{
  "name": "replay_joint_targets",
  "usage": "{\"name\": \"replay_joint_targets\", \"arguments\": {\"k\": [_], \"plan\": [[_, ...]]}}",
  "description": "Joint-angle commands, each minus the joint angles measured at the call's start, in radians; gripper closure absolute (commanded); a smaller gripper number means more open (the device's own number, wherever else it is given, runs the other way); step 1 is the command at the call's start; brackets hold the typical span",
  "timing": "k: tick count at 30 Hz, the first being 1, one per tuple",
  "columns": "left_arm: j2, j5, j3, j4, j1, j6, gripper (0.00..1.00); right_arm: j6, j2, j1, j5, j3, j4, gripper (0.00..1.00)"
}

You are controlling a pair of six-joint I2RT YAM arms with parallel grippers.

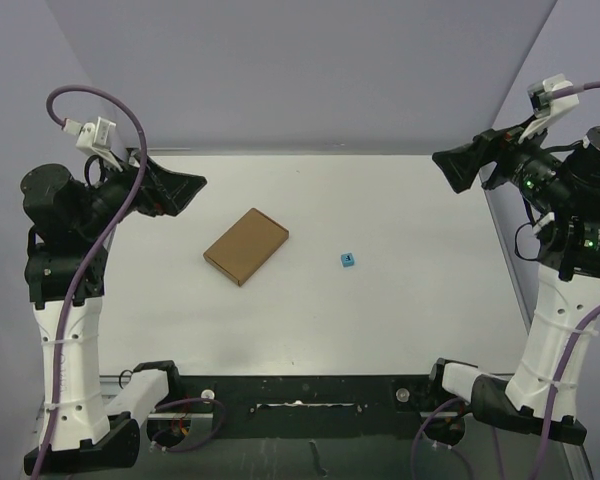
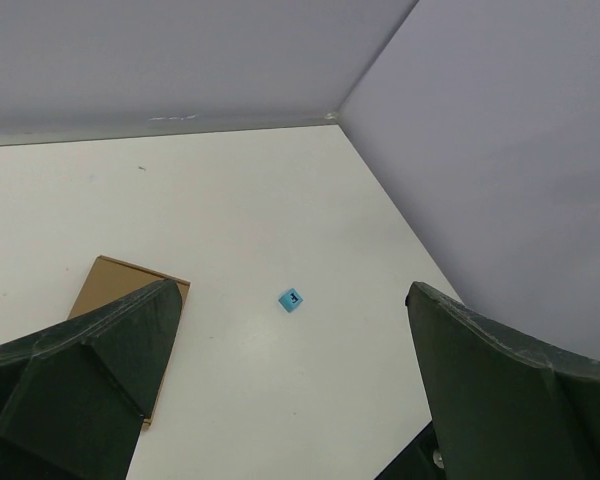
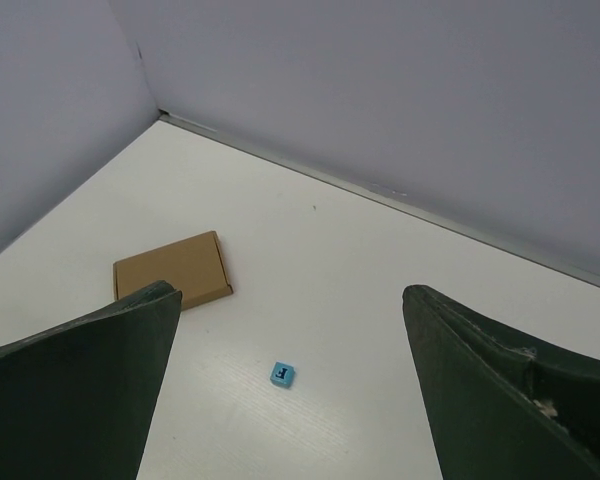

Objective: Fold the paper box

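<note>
While both sets of jaws stand spread wide and hold nothing, the paper box (image 1: 246,245) lies flat and closed-looking on the white bench (image 1: 380,320), apart from either. From the left gripper (image 1: 180,190) the box sits near, just ahead and toward the bench's middle; from the right gripper (image 1: 465,165) it lies well apart, across the bench. So the left arm is the nearer. The box's long axis runs diagonally, its far end tipped toward the right arm's side. A small blue cube (image 1: 348,260) rests beside the box on its right, between box and right arm. Whether the box is already folded or a flat blank I cannot tell.

The left wrist view has its own finger (image 2: 90,370) covering part of the box (image 2: 115,285); the right wrist view shows the box (image 3: 175,268) nearly whole, with a thin side edge.
</note>
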Motion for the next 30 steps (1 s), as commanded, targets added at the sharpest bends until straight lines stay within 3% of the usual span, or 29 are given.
{"name": "replay_joint_targets", "arguments": {"k": [1,30], "plan": [[-0.01,0.038,-0.009,0.037,0.001,0.004,0.02,-0.01,-0.022,-0.01,0.006,-0.008,0.03,0.02],[-0.016,0.039,-0.058,0.052,0.001,0.009,0.02,0.0,-0.033,-0.017,0.012,-0.049,0.042,0.02]]}}
